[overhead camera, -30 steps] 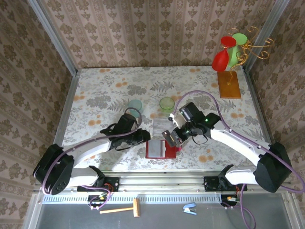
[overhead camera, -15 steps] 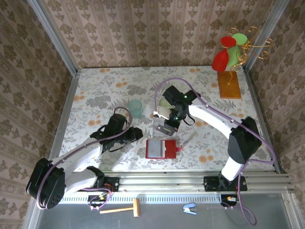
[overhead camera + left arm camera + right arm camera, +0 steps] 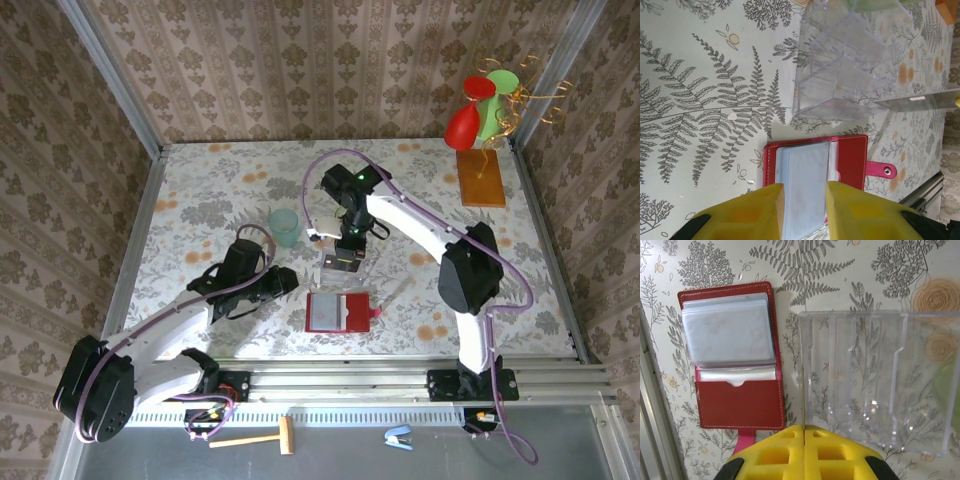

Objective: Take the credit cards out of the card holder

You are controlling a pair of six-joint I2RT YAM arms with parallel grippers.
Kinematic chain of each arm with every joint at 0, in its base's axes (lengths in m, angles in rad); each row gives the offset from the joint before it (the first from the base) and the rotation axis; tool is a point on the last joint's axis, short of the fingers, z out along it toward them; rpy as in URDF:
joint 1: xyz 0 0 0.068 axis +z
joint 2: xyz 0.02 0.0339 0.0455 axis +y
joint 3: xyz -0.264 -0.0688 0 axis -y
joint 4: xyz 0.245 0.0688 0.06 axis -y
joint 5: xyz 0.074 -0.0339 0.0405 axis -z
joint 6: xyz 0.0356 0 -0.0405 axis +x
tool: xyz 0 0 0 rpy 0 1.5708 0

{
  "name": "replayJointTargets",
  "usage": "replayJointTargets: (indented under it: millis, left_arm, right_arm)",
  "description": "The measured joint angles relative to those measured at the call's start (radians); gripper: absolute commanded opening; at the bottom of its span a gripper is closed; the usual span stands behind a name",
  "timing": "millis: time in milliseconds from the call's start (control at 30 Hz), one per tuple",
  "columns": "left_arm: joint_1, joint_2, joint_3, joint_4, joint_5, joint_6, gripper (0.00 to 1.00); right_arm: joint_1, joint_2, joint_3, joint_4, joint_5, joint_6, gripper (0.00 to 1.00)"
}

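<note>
The card holder lies open on the table, dark red with a pink tab, its grey transparent pockets facing up. My right gripper is shut on one grey credit card, seen edge-on over the left wall of a clear plastic box. From the left wrist view that card hangs flat beside the box. My left gripper stands open a little, above and short of the card holder, with nothing between its fingers. From above, the right gripper is over the box and the left gripper is left of the card holder.
A teal cup stands behind the left gripper. A green cup sits just past the clear box. A wooden stand with red and green shapes is at the back right. Patterned walls enclose the table.
My right arm has swung back and left, carrying the card from the card holder's right edge to over the clear box. The left gripper has drawn slightly left.
</note>
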Motion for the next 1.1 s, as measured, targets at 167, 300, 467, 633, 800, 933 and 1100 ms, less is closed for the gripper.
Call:
replayJointTargets:
  millis: [167, 300, 467, 633, 800, 933, 1100]
  left_arm:
    - [0.008, 0.0, -0.007, 0.0, 0.0, 0.0, 0.28]
    - [0.012, 0.0, -0.008, 0.0, 0.0, 0.0, 0.29]
    - [0.014, -0.007, -0.018, 0.0, -0.002, -0.001, 0.28]
    - [0.024, -0.034, -0.037, 0.0, -0.006, -0.001, 0.28]
    - [0.025, -0.048, -0.045, 0.0, -0.007, -0.003, 0.28]
    - [0.025, -0.064, -0.053, -0.001, -0.011, -0.008, 0.28]
    - [0.025, -0.088, -0.055, -0.002, -0.018, -0.011, 0.28]
  right_arm:
    - [-0.008, 0.076, 0.082, -0.05, 0.008, -0.028, 0.0]
    - [-0.014, 0.116, 0.113, -0.072, 0.008, -0.046, 0.0]
    - [-0.02, 0.156, 0.12, -0.089, 0.006, -0.055, 0.0]
    - [-0.024, 0.176, 0.12, -0.097, -0.016, -0.071, 0.0]
    - [-0.026, 0.196, 0.119, -0.097, -0.043, -0.076, 0.0]
    - [-0.03, 0.221, 0.11, -0.094, -0.061, -0.077, 0.0]
    - [-0.035, 0.23, 0.083, -0.086, -0.077, -0.077, 0.0]
